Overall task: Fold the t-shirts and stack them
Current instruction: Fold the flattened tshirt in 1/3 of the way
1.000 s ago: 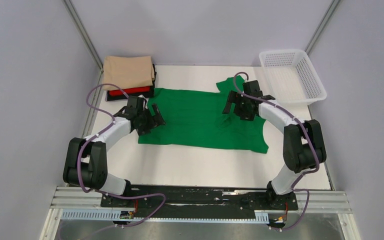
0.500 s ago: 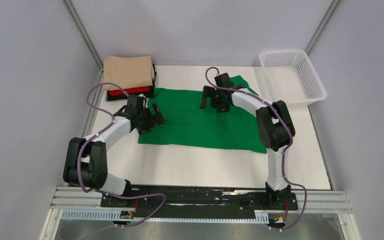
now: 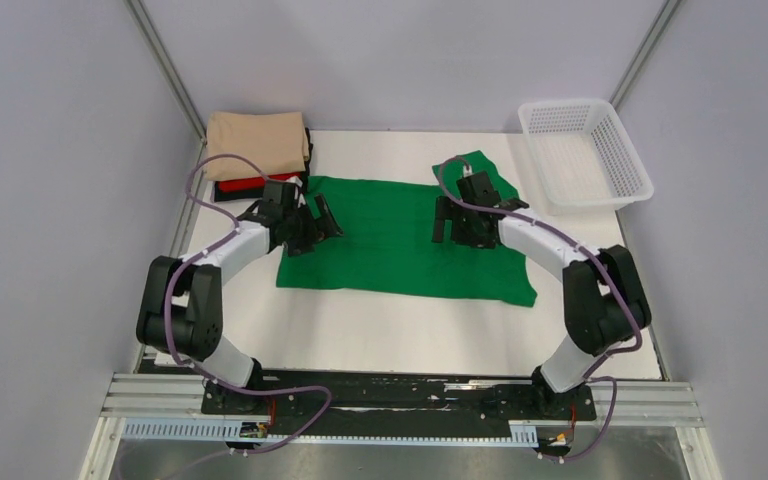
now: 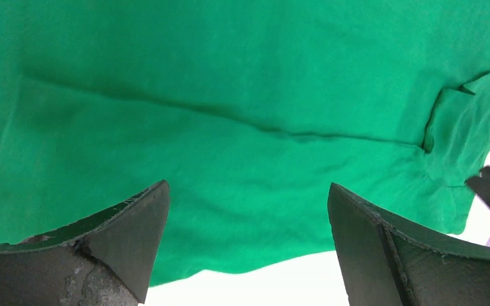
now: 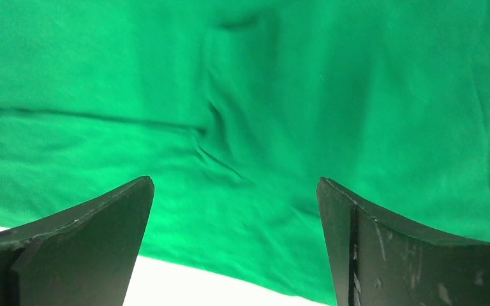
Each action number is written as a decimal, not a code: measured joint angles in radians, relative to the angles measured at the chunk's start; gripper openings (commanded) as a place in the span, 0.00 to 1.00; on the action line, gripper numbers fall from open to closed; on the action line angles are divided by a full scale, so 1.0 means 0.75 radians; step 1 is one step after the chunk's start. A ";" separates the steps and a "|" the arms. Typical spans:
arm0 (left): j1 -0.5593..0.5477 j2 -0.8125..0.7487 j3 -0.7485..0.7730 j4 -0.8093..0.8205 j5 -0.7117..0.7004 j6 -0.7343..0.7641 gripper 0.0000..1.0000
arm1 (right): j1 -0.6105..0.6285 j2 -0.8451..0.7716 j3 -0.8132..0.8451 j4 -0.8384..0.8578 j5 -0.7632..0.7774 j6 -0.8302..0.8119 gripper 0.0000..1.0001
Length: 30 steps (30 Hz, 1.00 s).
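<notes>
The bright green t-shirt lies spread flat across the middle of the table, one sleeve sticking out at the back right. It fills the left wrist view and the right wrist view. My left gripper is open and empty over the shirt's left part. My right gripper is open and empty over the shirt's right half. A folded stack stands at the back left: the beige t-shirt on top, the red t-shirt under it, the black t-shirt at the bottom.
A white mesh basket stands empty at the back right corner. The white table shows bare in front of the green shirt. Grey walls close in on the left, right and back.
My right gripper has swung from the shirt's back edge down and right onto its right half. My left gripper has moved up and right over the shirt's left part.
</notes>
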State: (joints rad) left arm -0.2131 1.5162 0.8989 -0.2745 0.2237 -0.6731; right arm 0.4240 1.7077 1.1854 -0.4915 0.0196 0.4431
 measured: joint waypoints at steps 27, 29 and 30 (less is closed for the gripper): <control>-0.335 -0.348 -0.443 -0.023 -0.033 -0.174 1.00 | 0.000 -0.413 -0.600 -0.316 0.073 0.262 1.00; -0.368 -0.396 -0.476 -0.037 -0.036 -0.209 1.00 | 0.000 -0.423 -0.609 -0.356 0.067 0.292 1.00; -0.382 -0.412 -0.488 -0.038 -0.041 -0.224 1.00 | 0.000 -0.427 -0.613 -0.374 0.066 0.307 1.00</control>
State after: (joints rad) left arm -0.4999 1.2072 0.5331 -0.3027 0.1928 -0.8413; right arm 0.4240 1.3872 0.7258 -0.7723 0.0689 0.6735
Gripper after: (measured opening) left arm 0.998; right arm 0.998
